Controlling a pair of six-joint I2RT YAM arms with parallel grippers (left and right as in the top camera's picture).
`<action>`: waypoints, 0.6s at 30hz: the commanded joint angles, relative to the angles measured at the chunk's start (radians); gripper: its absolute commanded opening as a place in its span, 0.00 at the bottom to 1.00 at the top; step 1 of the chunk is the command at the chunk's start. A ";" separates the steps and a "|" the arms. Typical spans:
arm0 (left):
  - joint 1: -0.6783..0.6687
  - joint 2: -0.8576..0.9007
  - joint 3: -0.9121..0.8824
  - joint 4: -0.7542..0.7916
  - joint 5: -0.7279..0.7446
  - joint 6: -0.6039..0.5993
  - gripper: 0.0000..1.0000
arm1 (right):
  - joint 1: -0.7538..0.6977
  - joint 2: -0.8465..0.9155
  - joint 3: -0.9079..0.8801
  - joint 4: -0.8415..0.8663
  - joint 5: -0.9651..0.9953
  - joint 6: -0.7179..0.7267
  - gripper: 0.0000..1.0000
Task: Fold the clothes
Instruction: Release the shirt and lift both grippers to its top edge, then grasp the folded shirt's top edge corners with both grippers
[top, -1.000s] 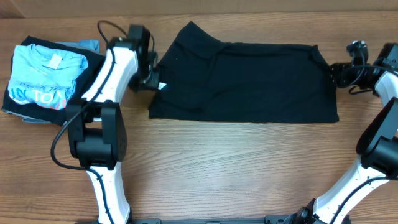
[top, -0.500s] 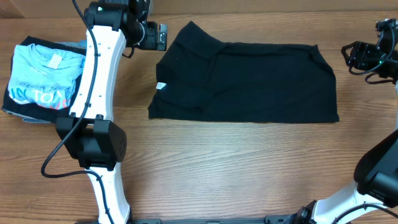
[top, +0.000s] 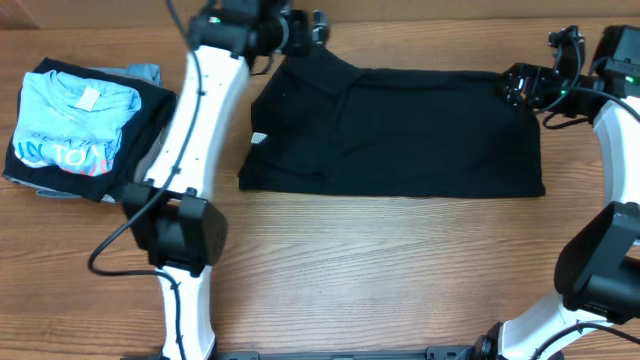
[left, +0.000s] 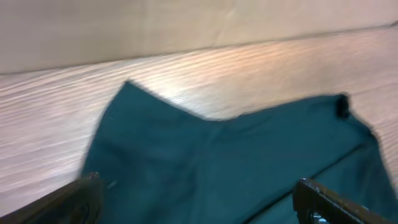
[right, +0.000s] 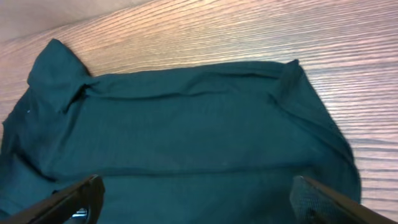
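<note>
A wooden surface (top: 350, 260) carries a black T-shirt (top: 400, 135), spread flat as a broad band that appears doubled over and is far wider than either end effector. It lies directly beneath both of them. A pile of folded clothes (top: 150, 120), with a light blue T-shirt (top: 60, 115) on top, sits well out to the outer side of the left end effector (left: 198, 186).

That end effector hangs over the shirt's far left corner, where a sleeve juts out in a point. The right end effector (right: 196, 190) hangs over the far right corner. Both are released, their fingers spread wide with only cloth below.

The fabric looks thin, soft and light. It will likely sag, crease and slide on the smooth wood, so a pinch at the two far corners, through all layers, seems the surest hold.

A small white label (top: 258, 138) shows at the shirt's left edge. It is not possible to tell how many layers lie underneath. The left wrist view is blurred.
</note>
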 joint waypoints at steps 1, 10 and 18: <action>-0.028 0.107 0.016 0.076 -0.009 -0.185 1.00 | 0.003 -0.004 0.008 0.002 0.103 0.063 1.00; -0.092 0.280 0.017 0.123 -0.094 0.149 0.88 | 0.003 -0.004 0.007 -0.027 0.166 0.062 1.00; -0.109 0.283 0.016 0.087 -0.117 0.461 0.77 | 0.003 0.010 -0.005 -0.032 0.172 0.063 1.00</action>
